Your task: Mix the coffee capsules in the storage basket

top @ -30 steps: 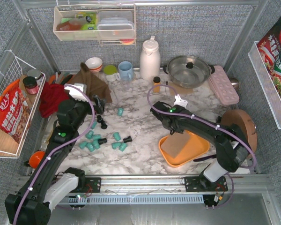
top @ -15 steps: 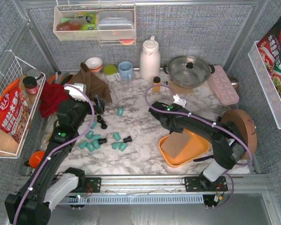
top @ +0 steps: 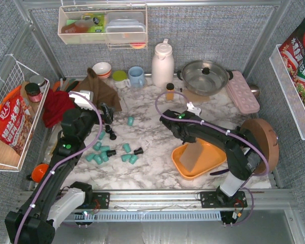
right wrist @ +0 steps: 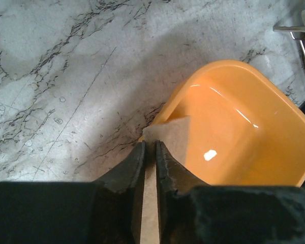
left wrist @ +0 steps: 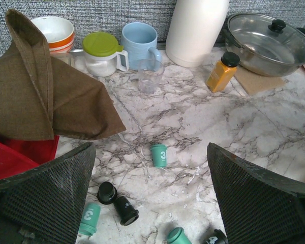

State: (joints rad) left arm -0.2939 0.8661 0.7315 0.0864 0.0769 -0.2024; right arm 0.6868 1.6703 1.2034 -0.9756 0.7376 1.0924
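Since 1 s ago the R arm's wrist has swung back & the tan card (top: 195,155) has tipped steeper in the storage basket (top: 185,172). The right pincer (right wrist: 151,161) is clamped on the card's edge, prob. to lift it clear so the basket is free for pods. The left pincer (left wrist: 151,198) hangs w/ fingers wide apart over the coffee capsules (top: 112,151): teal & black, tapered, scattered on the marble surface (top: 152,162) left of the basket, none inside. Basket: glossy orange, shallow, rounded corners.
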